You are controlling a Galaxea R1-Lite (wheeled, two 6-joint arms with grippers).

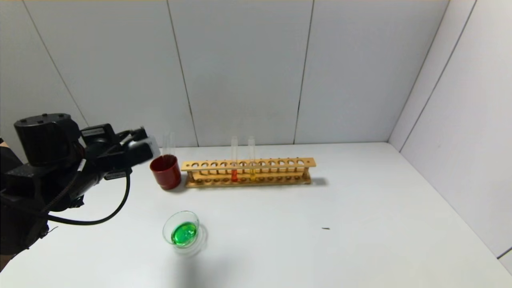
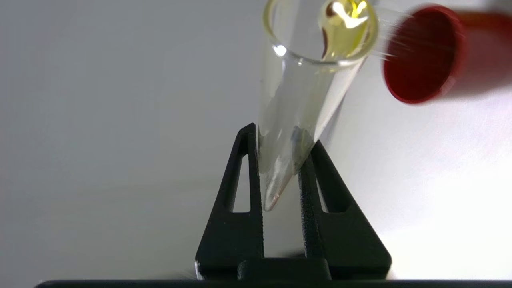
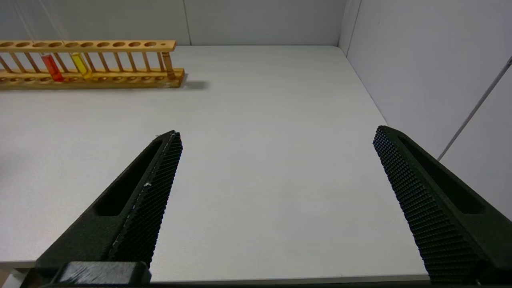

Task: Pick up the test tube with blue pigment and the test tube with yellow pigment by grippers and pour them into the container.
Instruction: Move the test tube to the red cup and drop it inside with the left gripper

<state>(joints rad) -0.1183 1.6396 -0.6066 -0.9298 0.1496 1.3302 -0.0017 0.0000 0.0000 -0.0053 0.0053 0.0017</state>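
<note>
— What have your left fingers point(image 2: 236, 224) got?

— They are closed narrow on a clear test tube point(image 2: 296, 92). The left gripper point(image 2: 282, 136) pinches it near its rounded end, and the tube leans away from the fingers with its open mouth farthest out. A yellowish drop clings just inside the mouth. I cannot tell you which pigment the tube carried.

— And where is that gripper over the tabletop point(image 1: 320, 240)?

— On your left side, raised, with its tip just beside the dark red cup point(image 1: 165, 171). From the left wrist, the cup's opening point(image 2: 420, 52) sits close to the tube's mouth. From the head, a faint glass shape point(image 1: 169, 143) rises above the cup; I cannot tell you if that is the held tube.

— The container?

— The container point(image 1: 167, 224) stands on the tabletop nearer you than the cup, apart from it, with green liquid point(image 1: 184, 233) pooled in it.

— The test tube with yellow pigment?

— It point(image 1: 252, 160) stands upright in the wooden rack point(image 1: 248, 164), well to the right of the cup, with a red-orange tube point(image 1: 234, 164) one hole over on the cup side. Both also show from the right wrist: yellow point(image 3: 81, 66), red-orange point(image 3: 51, 67).

— Your right side?

— The right gripper point(image 3: 277, 132) hangs parked above the near right part of the tabletop, well apart from the rack, its fingers point(image 3: 148, 200) spread wide with nothing between them.
</note>
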